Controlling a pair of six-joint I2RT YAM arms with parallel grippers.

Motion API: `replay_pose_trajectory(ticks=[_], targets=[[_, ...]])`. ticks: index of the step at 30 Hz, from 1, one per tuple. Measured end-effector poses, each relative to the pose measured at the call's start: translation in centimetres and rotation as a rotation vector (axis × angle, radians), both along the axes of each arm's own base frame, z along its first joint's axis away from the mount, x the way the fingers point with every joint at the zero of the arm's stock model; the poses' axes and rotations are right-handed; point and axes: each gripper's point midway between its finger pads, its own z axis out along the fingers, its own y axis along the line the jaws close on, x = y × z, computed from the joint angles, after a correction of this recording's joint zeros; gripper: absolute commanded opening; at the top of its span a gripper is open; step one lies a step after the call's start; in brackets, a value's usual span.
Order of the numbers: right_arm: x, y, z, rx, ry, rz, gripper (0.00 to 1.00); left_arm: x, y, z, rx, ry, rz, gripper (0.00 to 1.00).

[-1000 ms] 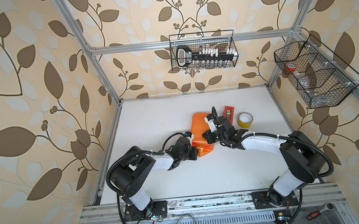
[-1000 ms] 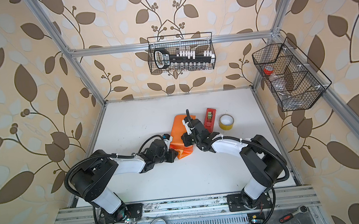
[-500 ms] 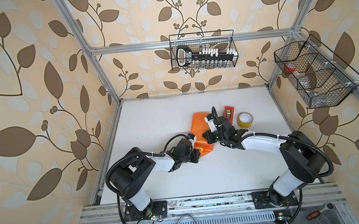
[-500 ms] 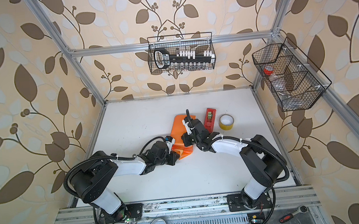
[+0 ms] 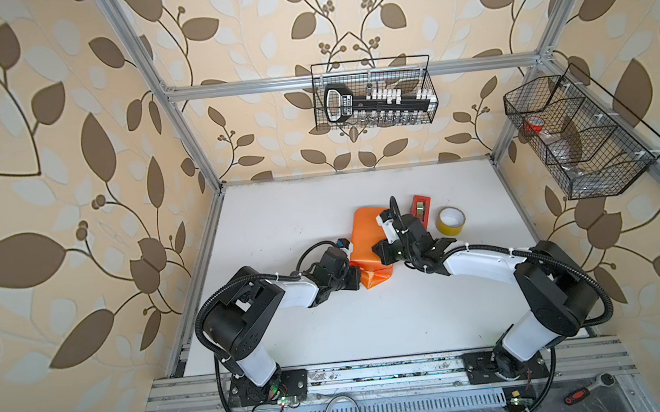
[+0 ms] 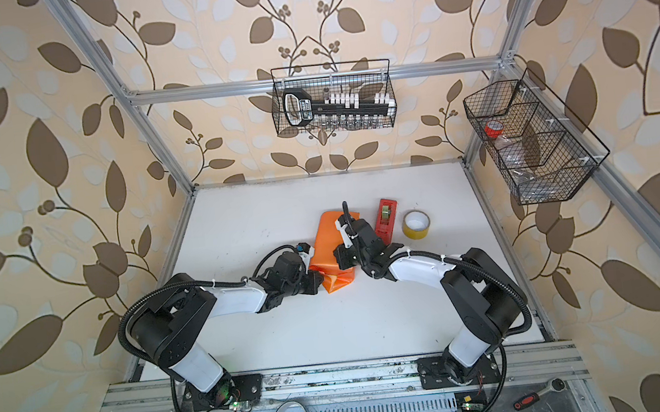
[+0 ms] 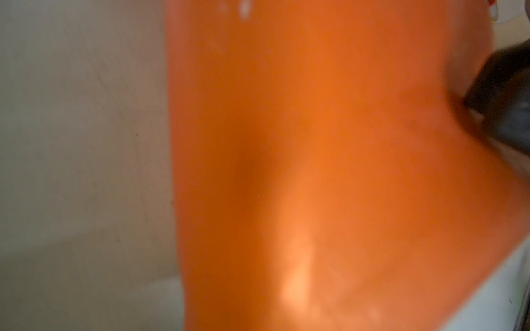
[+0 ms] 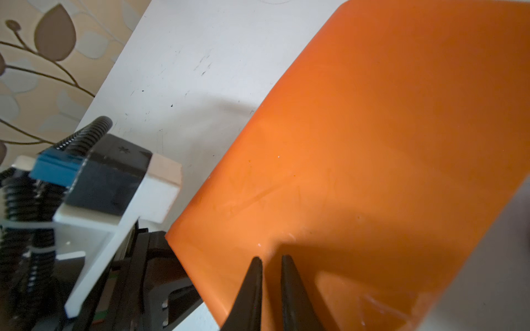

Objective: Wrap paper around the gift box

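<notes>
The paper (image 5: 364, 232) lies folded over with its glossy orange side out, mid-table in both top views (image 6: 325, 241). The gift box does not show; it is hidden. My left gripper (image 5: 363, 276) is at the bundle's near end, against a creased flap (image 5: 375, 278). Orange paper (image 7: 315, 143) fills the left wrist view and hides the fingers, so a pinch cannot be confirmed. My right gripper (image 5: 377, 252) comes in from the right. Its fingertips (image 8: 256, 262), nearly together, rest on top of the paper (image 8: 372, 143) with nothing between them.
A red tape dispenser (image 5: 420, 207) and a yellow tape roll (image 5: 450, 221) sit just right of the paper, behind my right wrist. The left arm's wrist block (image 8: 114, 186) stands close beside the paper. Wire baskets (image 5: 373, 94) hang on the back and right walls.
My left gripper moved slightly right and nearer the front, then drew back left and away from the front, and closed a little further. The right gripper has stayed on top of the paper.
</notes>
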Motion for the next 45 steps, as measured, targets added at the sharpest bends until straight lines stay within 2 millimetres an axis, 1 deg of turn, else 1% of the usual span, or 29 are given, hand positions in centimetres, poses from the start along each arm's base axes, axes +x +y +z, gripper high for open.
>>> replay_pose_trajectory(ticks=[5, 14, 19, 22, 28, 39, 45], targets=[[0.0, 0.0, 0.0, 0.001, -0.002, 0.000, 0.15, 0.4, -0.1, 0.0, 0.008, -0.002, 0.004, 0.10], [0.0, 0.0, 0.0, 0.004, -0.005, 0.000, 0.14, 1.2, 0.7, 0.0, 0.026, -0.020, 0.041, 0.13], [0.0, 0.0, 0.0, 0.004, -0.006, 0.000, 0.14, 1.0, 1.1, 0.1, 0.029, -0.027, 0.050, 0.15], [0.0, 0.0, 0.0, 0.005, -0.007, 0.000, 0.14, 1.1, 1.7, 0.3, 0.036, -0.037, 0.071, 0.15], [0.0, 0.0, 0.0, 0.005, -0.007, 0.000, 0.13, 1.3, 2.6, 0.6, 0.036, -0.054, 0.114, 0.12], [0.0, 0.0, -0.1, 0.007, -0.010, 0.000, 0.13, 1.7, 2.2, 1.0, 0.020, -0.063, 0.115, 0.11], [0.0, 0.0, -0.1, 0.007, -0.010, 0.000, 0.13, 1.6, 2.1, 0.0, 0.033, -0.044, 0.108, 0.11]])
